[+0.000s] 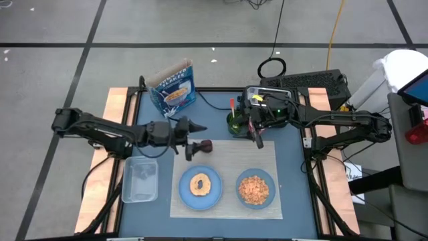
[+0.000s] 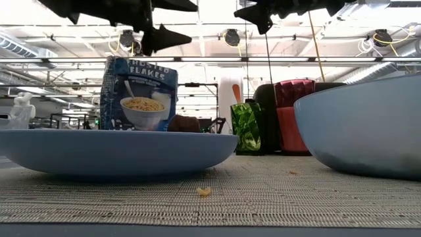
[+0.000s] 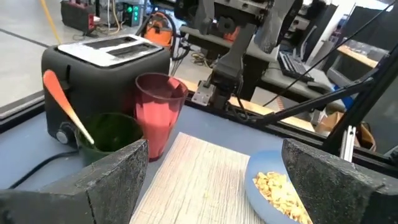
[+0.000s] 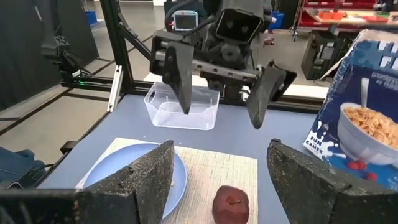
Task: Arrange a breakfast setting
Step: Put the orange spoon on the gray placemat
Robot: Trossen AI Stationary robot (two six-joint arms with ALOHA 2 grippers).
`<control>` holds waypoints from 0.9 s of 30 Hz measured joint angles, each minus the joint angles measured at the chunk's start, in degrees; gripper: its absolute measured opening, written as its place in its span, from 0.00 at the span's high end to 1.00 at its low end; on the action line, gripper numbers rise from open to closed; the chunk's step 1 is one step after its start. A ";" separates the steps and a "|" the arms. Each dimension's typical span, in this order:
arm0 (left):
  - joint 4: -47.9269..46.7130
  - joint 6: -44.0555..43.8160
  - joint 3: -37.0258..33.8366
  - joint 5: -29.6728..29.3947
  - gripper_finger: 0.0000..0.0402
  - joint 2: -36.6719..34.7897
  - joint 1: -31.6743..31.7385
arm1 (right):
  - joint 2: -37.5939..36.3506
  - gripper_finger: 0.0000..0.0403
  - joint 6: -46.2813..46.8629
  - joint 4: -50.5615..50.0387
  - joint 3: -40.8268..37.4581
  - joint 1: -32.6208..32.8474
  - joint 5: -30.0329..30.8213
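Bagel on plate, cereal-filled bowl alongside, both on placemat near front tabletop edge. Left gripper and right gripper spread wide, empty, above placemat's rear edge.

1. The high view is evenly and brightly lit from overhead; shadows under the arms on the bench are soft and short.
2. In the low view, bright ceiling strip lights wash out the upper background, and the arms overhead show as near-black silhouettes.
3. There the plate and bowl close to the lens are soft, while the cereal box behind is sharper.
4. In both wrist views the near dark fingers are sharp.
5. The toaster top carries a pale sheen.
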 joint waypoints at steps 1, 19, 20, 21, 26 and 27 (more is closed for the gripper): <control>-0.55 0.03 0.02 0.00 0.07 -0.63 0.08 | 0.00 0.39 0.00 0.60 0.00 -0.01 0.01; -5.69 0.09 -0.02 -0.58 0.07 -2.68 0.08 | 0.01 0.39 15.79 5.36 1.07 -5.82 13.41; -5.71 0.07 -0.02 -0.81 0.07 -2.68 0.08 | 0.13 0.39 16.59 4.85 1.49 -7.21 13.42; -5.71 0.06 -0.02 -1.24 0.07 -2.68 0.08 | 0.36 0.39 17.02 4.08 1.90 -8.50 13.42; -5.68 0.04 -0.02 -2.95 0.07 -2.68 0.08 | 1.83 0.39 16.75 1.73 3.25 -15.69 11.33; -5.68 0.04 -0.02 -3.01 0.07 -2.68 0.08 | 2.44 0.39 16.70 1.52 3.28 -17.22 9.58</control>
